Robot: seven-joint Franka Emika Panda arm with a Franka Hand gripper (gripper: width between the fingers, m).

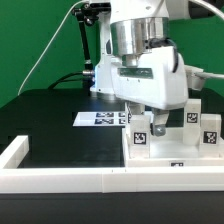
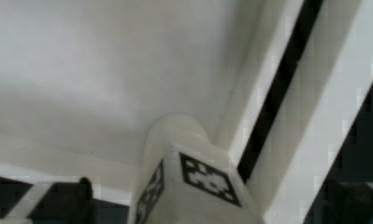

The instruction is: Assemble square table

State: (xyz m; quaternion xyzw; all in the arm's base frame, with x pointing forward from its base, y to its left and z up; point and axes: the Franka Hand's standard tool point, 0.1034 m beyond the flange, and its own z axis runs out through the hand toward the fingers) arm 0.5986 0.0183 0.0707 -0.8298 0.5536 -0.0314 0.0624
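Gripper (image 1: pixel 155 122) hangs low over the tabletop slab (image 1: pixel 170 150), fingers spread wide, nothing clamped. A tagged leg (image 2: pixel 192 175) stands upright on the slab just under the fingers; two more legs (image 1: pixel 209 128) sit at the slab's far edge. Marker board (image 1: pixel 100 118) lies flat behind

It is a robotics lab. A black table (image 1: pixel 50 125) carries a marker board (image 1: pixel 100 118). A green backdrop (image 1: pixel 40 40) hangs behind.

Square tabletop (image 1: pixel 185 150) at the exterior view's right, legs (image 1: pixel 140 133) standing on it, marker board (image 1: pixel 100 118) behind toward the left, border wall (image 1: pixel 60 180) along the front, gripper (image 1: pixel 155 123) above the tabletop.
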